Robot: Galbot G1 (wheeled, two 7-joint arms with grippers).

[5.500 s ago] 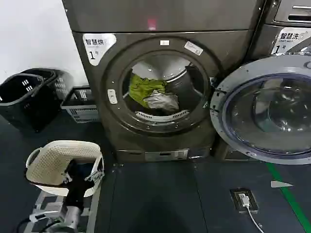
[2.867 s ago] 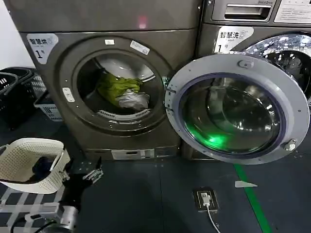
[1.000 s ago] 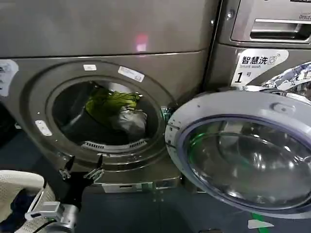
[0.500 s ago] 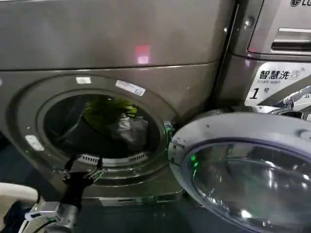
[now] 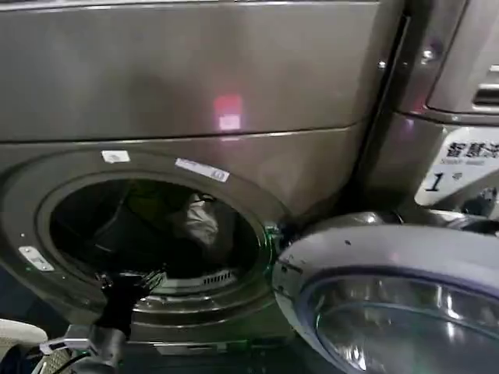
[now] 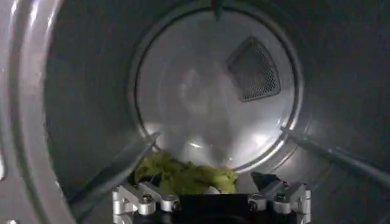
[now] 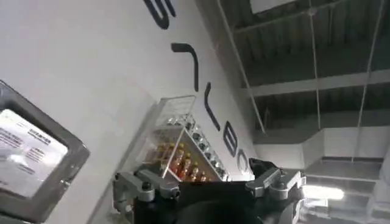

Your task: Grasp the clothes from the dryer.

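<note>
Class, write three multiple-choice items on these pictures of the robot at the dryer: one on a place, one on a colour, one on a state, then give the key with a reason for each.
1. Where is the left gripper?
A. at the lower rim of the dryer opening
B. on the door glass
C. above the red light

2. What colour is the garment just past the left gripper in the left wrist view?
A. red
B. yellow-green
C. blue

3. How is the dryer door?
A. shut
B. swung open
C. taken off

Key: 1 A, the head view shows it at the rim's lower edge. 2 B, the fabric is yellow-green. 3 B, the door hangs open to the right.
</note>
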